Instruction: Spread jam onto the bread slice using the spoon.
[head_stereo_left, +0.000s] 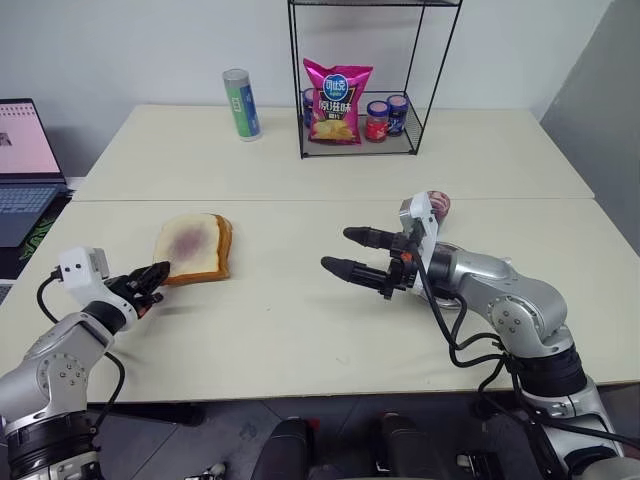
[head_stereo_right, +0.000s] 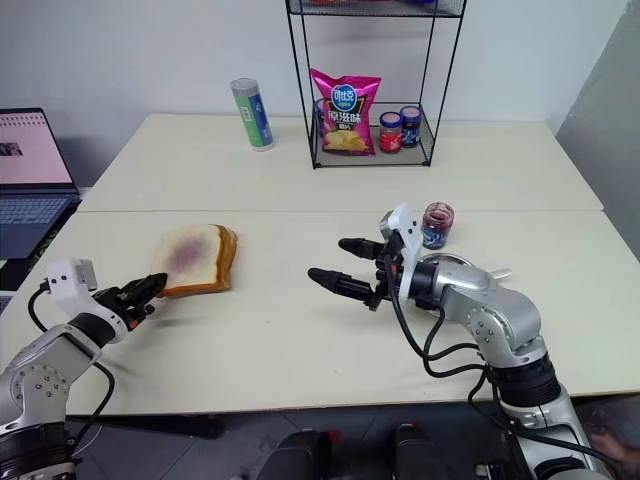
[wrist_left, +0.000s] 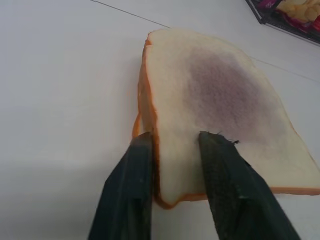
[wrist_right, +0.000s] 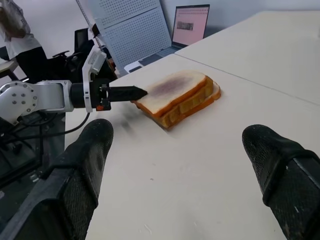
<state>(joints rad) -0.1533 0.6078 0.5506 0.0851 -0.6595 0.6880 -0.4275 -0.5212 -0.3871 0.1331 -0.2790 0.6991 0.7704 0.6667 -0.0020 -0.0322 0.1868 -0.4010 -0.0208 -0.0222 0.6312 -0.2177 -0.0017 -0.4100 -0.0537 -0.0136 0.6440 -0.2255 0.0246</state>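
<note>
Head view: the bread slice lies on the bench near its left edge, purple smear up, with what looks like a browner slice under it. The left claw sits at the slice's near-left corner. The right claw hovers mid-bench, fingers spread wide, holding nothing, well apart from the bread. The jam jar stands behind the right arm twd. the right side; the spoon cannot be made out. Left wrist view: black fingers straddle the slice's near corner, one along the crust edge, one on the white face, pinching the corner. Right wrist view: own fingers stand far apart over bare bench; the left claw touches the bread's edge. Step in hand, as judged: steady the bread w/ the left claw. Do it well: grip the crust only, light pressure, avoid crushing the crumb; keep the slice flat.
</note>
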